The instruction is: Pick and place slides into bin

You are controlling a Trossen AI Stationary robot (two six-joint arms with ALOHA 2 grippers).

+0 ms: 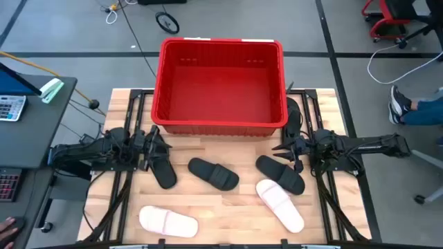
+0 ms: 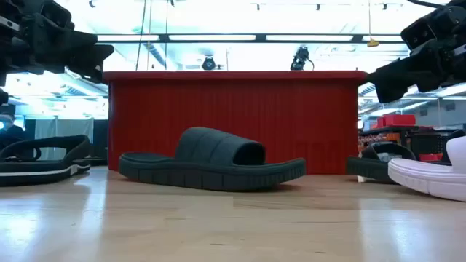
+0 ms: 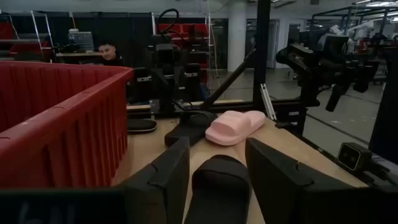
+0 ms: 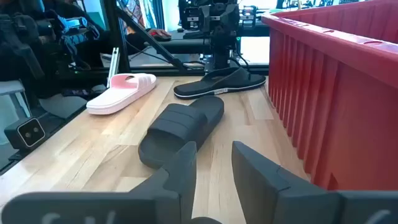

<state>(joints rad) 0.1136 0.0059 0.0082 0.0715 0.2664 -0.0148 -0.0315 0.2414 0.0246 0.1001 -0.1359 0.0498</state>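
The red bin [image 1: 221, 83] stands at the table's far middle. A black flip-flop and two black slides lie in front of it: the flip-flop at the left [image 1: 163, 169], one slide in the middle [image 1: 213, 173] and one at the right [image 1: 280, 173]. Another black flip-flop [image 1: 293, 114] lies beside the bin's right near corner. Two pale pink slides lie near the front, one at the left [image 1: 168, 221] and one at the right [image 1: 280, 204]. My left gripper [image 1: 158, 142] is open above the left black flip-flop and clear of it. My right gripper [image 1: 282, 149] is open and empty, raised by the right black slide.
Both arms reach in level from the table's sides, just in front of the bin's near wall [image 2: 233, 120]. Bare wooden table [image 1: 228, 214] lies between the two pink slides. A person sits beyond the table in the left wrist view [image 3: 107, 51].
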